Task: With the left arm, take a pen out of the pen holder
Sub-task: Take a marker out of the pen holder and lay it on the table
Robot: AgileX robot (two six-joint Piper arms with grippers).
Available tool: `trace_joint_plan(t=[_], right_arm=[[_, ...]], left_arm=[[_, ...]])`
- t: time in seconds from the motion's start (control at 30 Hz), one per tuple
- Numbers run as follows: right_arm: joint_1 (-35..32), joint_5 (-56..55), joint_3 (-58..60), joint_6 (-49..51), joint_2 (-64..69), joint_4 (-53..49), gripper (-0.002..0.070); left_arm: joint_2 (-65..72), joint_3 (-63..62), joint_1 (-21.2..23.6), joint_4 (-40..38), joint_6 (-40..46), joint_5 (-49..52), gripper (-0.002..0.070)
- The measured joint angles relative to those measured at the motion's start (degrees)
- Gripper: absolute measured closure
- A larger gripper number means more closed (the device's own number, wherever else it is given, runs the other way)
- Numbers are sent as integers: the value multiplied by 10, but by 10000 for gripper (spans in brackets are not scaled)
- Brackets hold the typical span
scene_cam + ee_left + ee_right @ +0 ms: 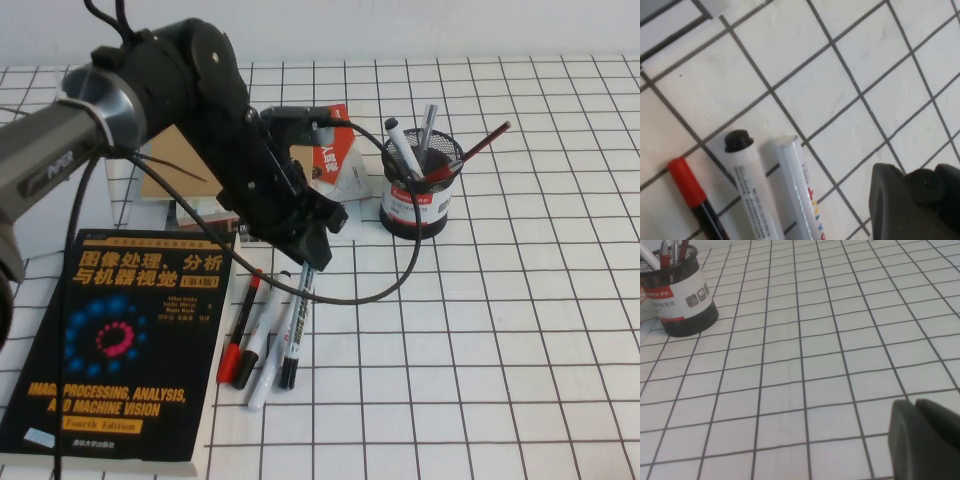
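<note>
Now left gripper mid-frame, jaws narrow, clamped on pen top end; loose pens beside, book lower left. Pen holder upper right. Right gripper lower-right corner, wrist view, grip unclear.

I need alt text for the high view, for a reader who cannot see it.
The left end effector hangs low over a row of pens lying beside a book on the gridded table; a mesh pen holder with more pens stands farther right. The right end effector is outside this view.
</note>
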Motion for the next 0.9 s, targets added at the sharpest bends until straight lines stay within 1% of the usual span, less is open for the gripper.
trace_joint_plan(t=[0.13, 0.23, 0.4, 0.53, 0.83, 0.9], right_arm=[[0, 0, 0, 0, 0, 0, 693], [0, 0, 0, 0, 0, 0, 693], [0, 0, 0, 0, 0, 0, 692], [0, 0, 0, 0, 0, 0, 693], [0, 0, 0, 0, 0, 0, 692], [0, 0, 0, 0, 0, 0, 693]], left_arm=[[29, 0, 0, -14, -24, -5, 558], [52, -7, 0, -15, -63, -20, 558], [74, -8, 0, -14, -149, -68, 558], [77, -8, 0, -14, -192, -111, 558], [77, -8, 0, -15, -207, -134, 557], [77, -8, 0, -14, -207, -136, 540]])
